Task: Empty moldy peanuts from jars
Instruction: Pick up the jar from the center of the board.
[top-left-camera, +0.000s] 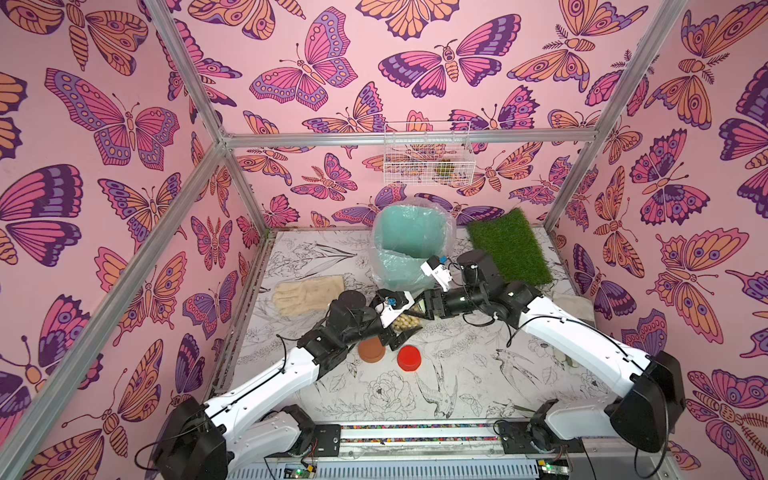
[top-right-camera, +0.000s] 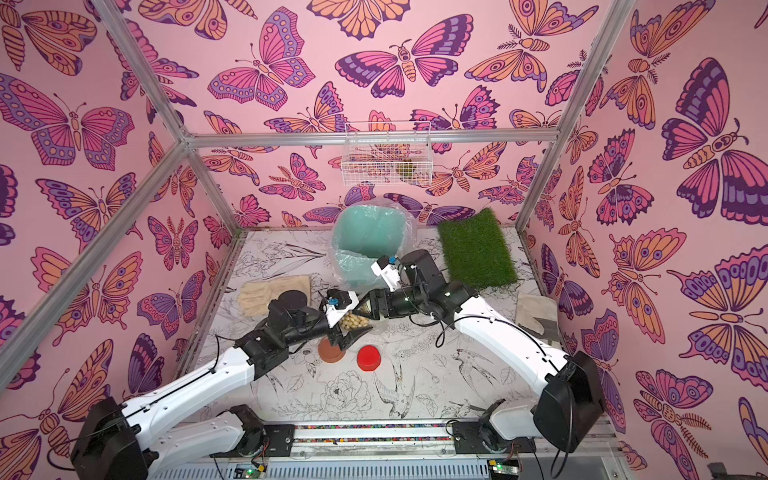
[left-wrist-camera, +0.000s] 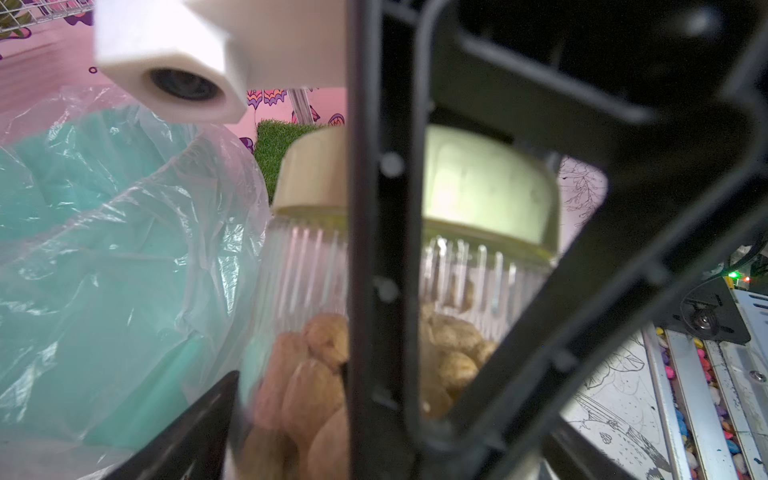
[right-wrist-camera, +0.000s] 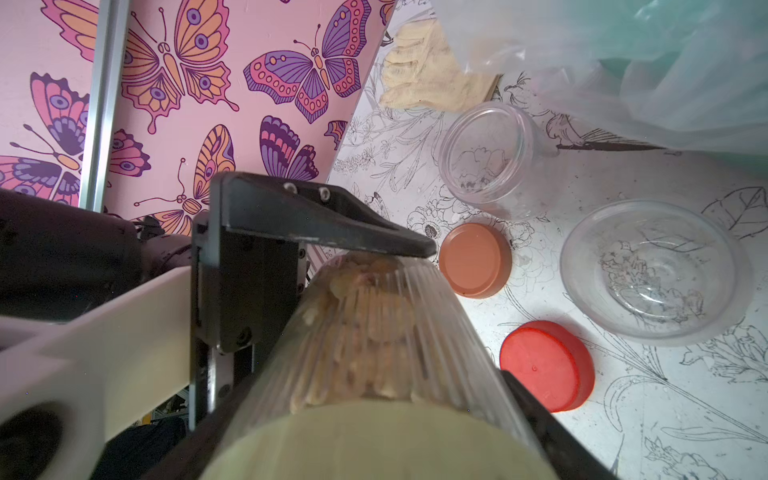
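Right gripper (top-left-camera: 428, 306) clenched the pale green lid (left-wrist-camera: 478, 187) of the full jar (right-wrist-camera: 374, 332) over the tabletop's (top-left-camera: 457, 374) middle. Left gripper (top-right-camera: 351, 324) straddled its body, grip unclear. Two other jars (right-wrist-camera: 652, 270) were empty and open; this one's moldy peanuts (top-right-camera: 353, 321) not yet dumped.

Table (top-left-camera: 457, 374): brown lid (top-left-camera: 371, 350), red lid (top-left-camera: 409, 357), two open jars (right-wrist-camera: 486, 160) mid-surface; glove (top-left-camera: 307, 296) left edge; grass mat (top-left-camera: 509, 247) far right corner; lined bin (top-left-camera: 409, 245) far edge.

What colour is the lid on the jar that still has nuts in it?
Pale green. The lid shows best in the left wrist view.
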